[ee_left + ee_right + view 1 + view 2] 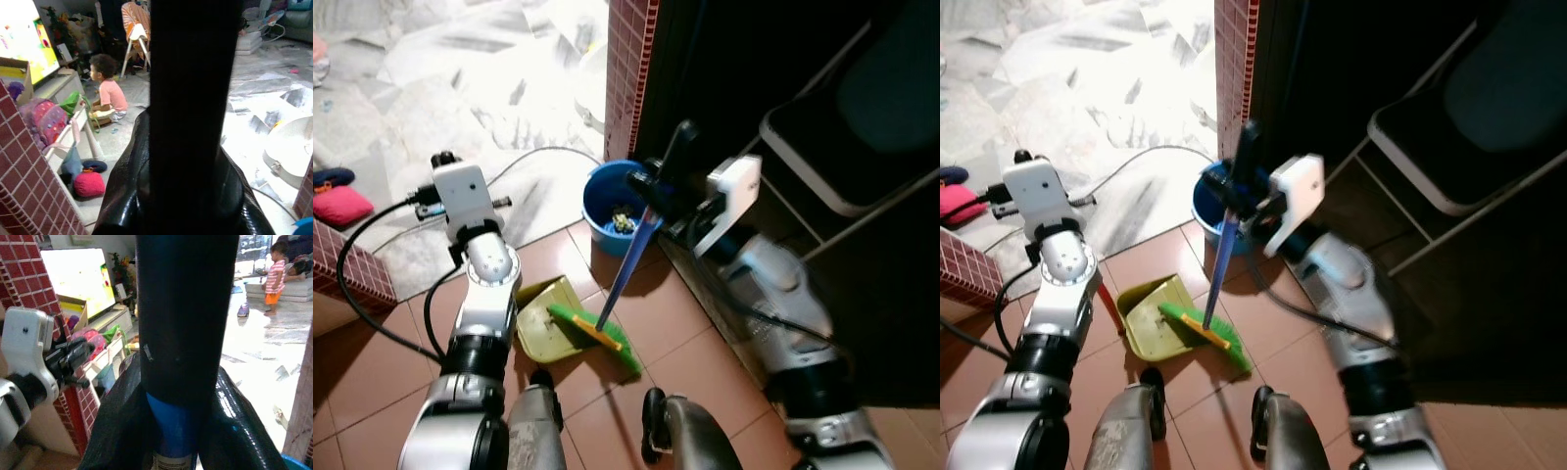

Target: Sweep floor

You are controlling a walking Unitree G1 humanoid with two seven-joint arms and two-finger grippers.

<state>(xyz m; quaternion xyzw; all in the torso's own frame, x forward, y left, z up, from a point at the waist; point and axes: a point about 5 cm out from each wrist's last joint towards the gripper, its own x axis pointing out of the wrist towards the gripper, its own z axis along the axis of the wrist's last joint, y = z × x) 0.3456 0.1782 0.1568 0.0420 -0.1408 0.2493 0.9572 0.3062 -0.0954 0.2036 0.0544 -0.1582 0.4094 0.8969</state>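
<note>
Gripping the blue-handled green-bristled broom (pixel 625 257) mid-frame, the right tool (pixel 658 186) clamped on its shaft should draw debris gently into the yellow-green plastic dustpan (pixel 544 319) held by the left tool, its grip hidden.

One broom (pixel 628 255), one yellow-green dustpan (pixel 546 320) and one blue bucket (pixel 607 201) at twelve o'clock. One folding chair (pixel 842 147) at two o'clock. Two children: one (pixel 108 93), another (pixel 275 276).
</note>
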